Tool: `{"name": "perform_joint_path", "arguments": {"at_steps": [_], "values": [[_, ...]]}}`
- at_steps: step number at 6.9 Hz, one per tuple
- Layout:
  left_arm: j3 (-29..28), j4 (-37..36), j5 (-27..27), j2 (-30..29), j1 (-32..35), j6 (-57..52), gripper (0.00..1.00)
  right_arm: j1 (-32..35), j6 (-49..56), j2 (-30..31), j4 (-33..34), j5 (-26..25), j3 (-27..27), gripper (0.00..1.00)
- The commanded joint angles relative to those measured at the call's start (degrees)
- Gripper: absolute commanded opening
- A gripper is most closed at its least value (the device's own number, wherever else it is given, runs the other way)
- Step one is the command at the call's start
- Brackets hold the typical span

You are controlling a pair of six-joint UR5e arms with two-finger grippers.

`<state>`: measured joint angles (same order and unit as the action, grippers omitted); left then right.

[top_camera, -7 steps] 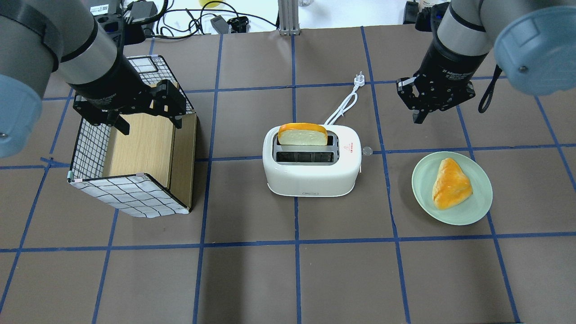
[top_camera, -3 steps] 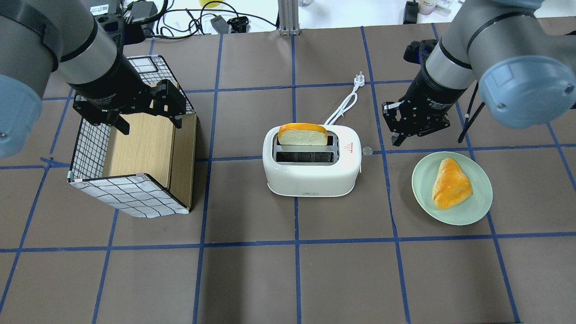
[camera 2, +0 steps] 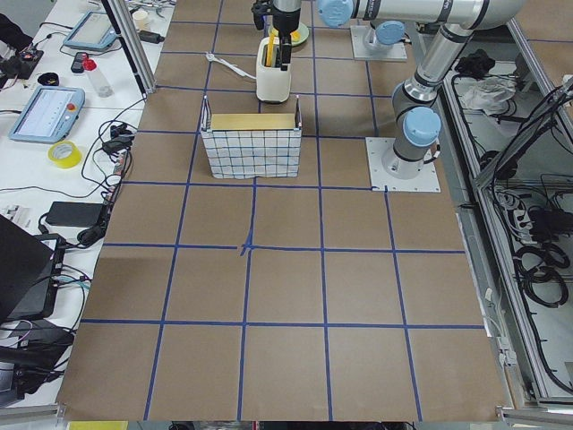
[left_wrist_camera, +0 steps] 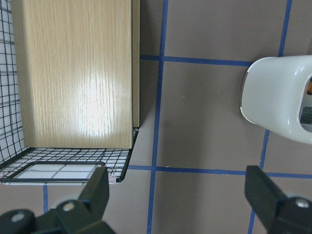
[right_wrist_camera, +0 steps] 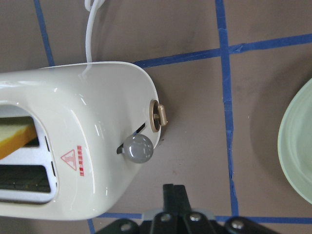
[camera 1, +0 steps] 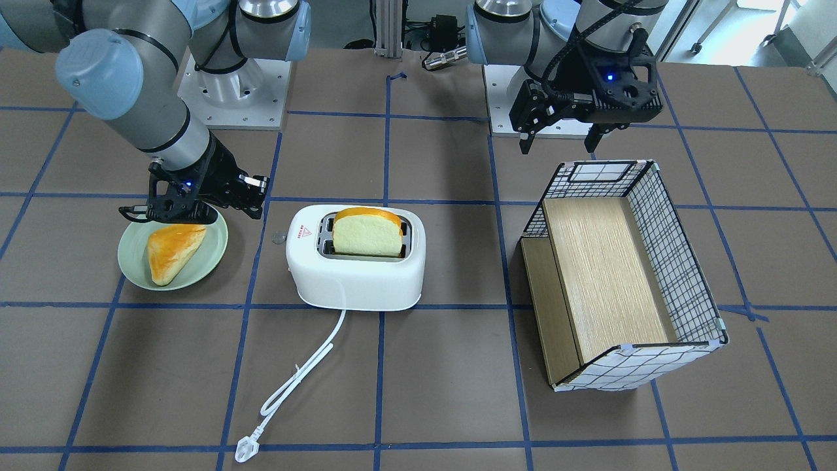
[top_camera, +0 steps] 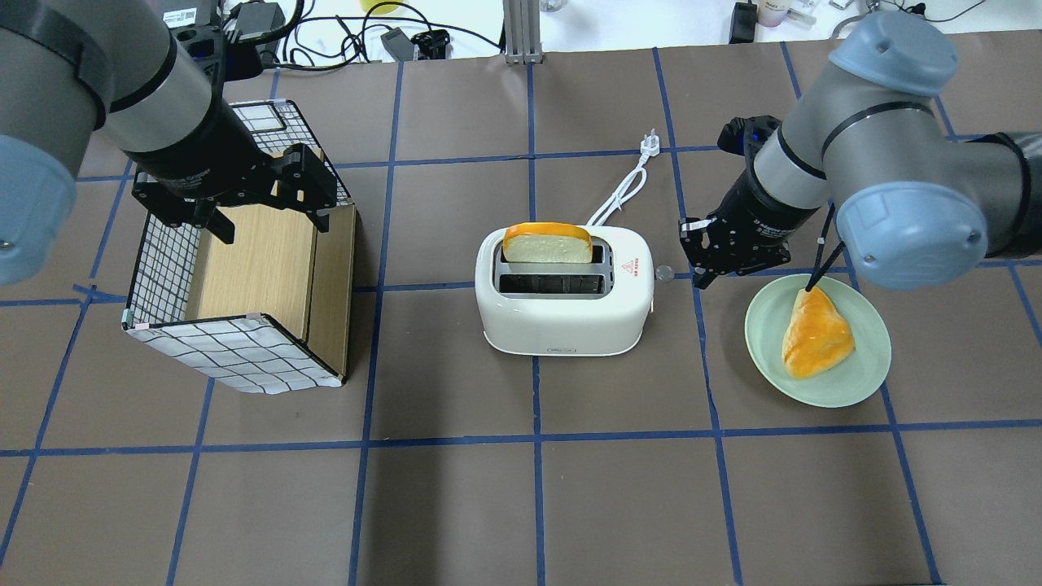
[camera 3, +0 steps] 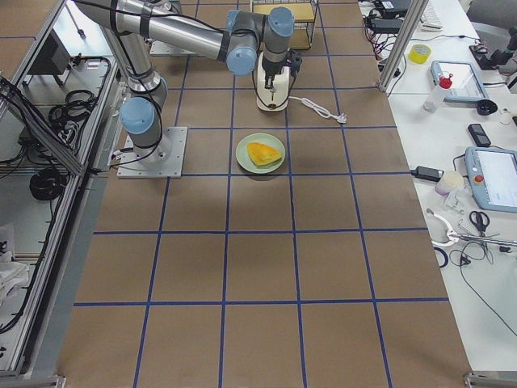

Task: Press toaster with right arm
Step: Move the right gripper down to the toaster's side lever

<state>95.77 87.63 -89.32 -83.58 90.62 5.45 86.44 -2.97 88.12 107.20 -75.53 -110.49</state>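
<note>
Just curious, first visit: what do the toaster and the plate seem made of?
The toaster: probably glossy white plastic, a rounded moulded shell with soft reflections. The plate: pale green, smooth, faint sheen; plastic or glazed ceramic, cannot tell which.

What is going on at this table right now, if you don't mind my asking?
The right gripper, shut, hangs beside the toaster, close to the round lever knob on its end but not yet pressing it. A bread slice stands high in one slot. The left gripper hovers open over the basket, holding nothing. A pastry lies on the green plate nearby.
</note>
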Motion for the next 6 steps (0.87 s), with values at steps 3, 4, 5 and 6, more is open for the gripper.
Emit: {"name": "perform_joint_path", "arguments": {"at_steps": [3, 4, 5, 6], "values": [[0.03, 0.0, -0.06, 0.0, 0.0, 0.0, 1.0, 0.13, -0.11, -1.81, 2.92, 4.85, -0.95, 0.0], [-0.06, 0.0, -0.06, 0.0, 0.0, 0.0, 1.0, 0.13, 0.06, -1.99, 2.93, 4.87, -1.04, 0.0], [0.03, 0.0, -0.06, 0.0, 0.0, 0.0, 1.0, 0.13, 0.24, -2.51, 3.27, 5.04, -1.04, 0.0], [0.03, 0.0, -0.06, 0.0, 0.0, 0.0, 1.0, 0.13, 0.16, -3.47, 4.32, 5.04, -1.04, 0.0]]}}
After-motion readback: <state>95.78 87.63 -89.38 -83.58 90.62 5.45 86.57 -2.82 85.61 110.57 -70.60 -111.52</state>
